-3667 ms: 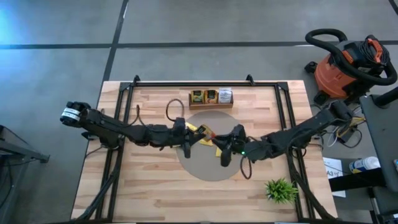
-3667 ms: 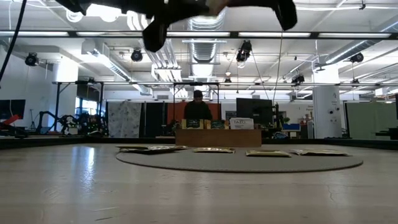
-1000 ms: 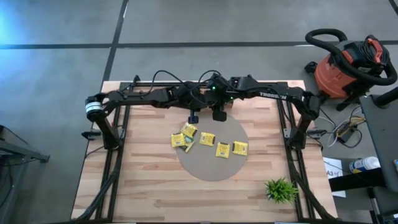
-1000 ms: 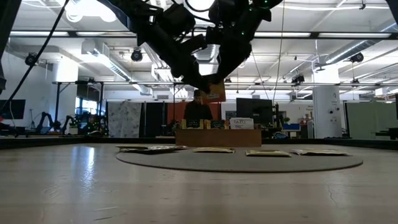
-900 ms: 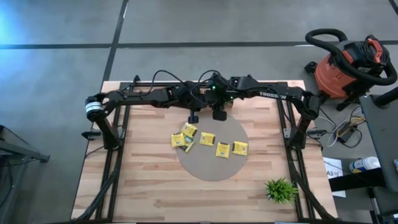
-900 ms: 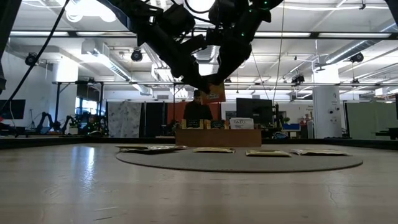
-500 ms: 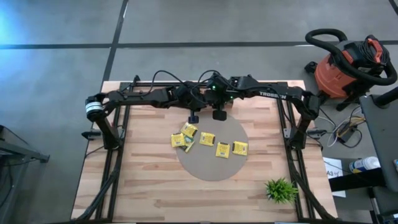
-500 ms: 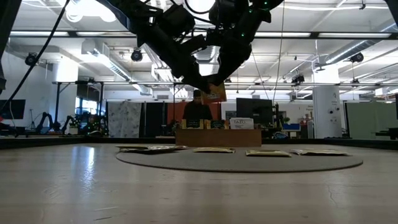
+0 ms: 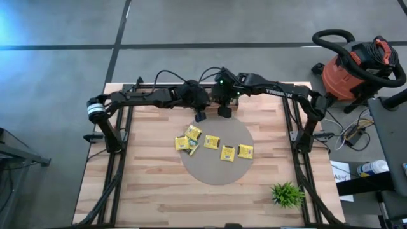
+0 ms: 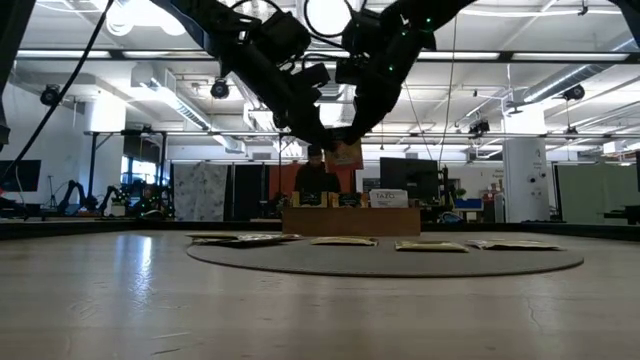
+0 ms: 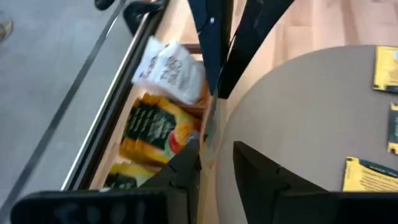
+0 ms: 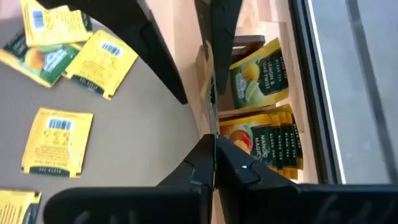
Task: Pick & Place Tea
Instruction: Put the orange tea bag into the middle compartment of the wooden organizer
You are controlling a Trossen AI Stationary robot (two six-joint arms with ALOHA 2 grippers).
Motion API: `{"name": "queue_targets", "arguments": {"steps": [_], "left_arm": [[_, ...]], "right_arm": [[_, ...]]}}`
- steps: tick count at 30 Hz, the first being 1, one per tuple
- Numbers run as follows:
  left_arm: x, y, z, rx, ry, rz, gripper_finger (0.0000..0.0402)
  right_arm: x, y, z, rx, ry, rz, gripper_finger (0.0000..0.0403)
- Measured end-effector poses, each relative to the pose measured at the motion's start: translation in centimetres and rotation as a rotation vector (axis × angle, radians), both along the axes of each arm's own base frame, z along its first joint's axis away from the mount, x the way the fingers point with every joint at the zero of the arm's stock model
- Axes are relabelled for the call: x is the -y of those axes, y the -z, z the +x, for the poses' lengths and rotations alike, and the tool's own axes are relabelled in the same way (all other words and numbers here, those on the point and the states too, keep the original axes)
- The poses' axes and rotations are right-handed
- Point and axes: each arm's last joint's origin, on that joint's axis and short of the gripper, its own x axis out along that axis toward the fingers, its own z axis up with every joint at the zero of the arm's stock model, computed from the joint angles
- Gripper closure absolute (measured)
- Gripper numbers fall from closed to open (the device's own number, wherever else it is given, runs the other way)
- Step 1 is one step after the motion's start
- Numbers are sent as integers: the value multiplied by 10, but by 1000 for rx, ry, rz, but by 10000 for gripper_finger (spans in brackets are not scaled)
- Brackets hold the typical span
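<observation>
Handing over a tea packet point(image 10: 346, 153) above the wooden tray point(image 9: 216, 105): the left hand point(image 9: 200, 116) stands parted beside it, the right hand point(image 9: 224, 112) is clamped on its edge. Next, lower it into a compartment; other packets point(image 9: 228, 152) lie on the round mat point(image 9: 210, 173).

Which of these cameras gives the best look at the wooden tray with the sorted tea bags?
The right wrist view: the wooden tray is on its right side, with yellow packets standing in compartments. The left wrist view shows it blurred. The low view sees only its distant front wall. The arms hide it in the high view.
</observation>
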Motion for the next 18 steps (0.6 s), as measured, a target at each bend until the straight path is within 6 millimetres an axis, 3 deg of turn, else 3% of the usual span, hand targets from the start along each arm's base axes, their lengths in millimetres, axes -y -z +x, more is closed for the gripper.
{"name": "queue_targets", "arguments": {"steps": [6, 12, 18], "left_arm": [[-12, 10, -13, 8, -117, -100, 308], [0, 10, -39, 90, -181, -164, 309], [13, 5, -67, 221, -244, -216, 309]], "right_arm": [[28, 9, -9, 77, 29, 44, 394], [57, 36, -18, 28, 43, 79, 394], [67, 58, -12, 42, 3, 119, 394]]}}
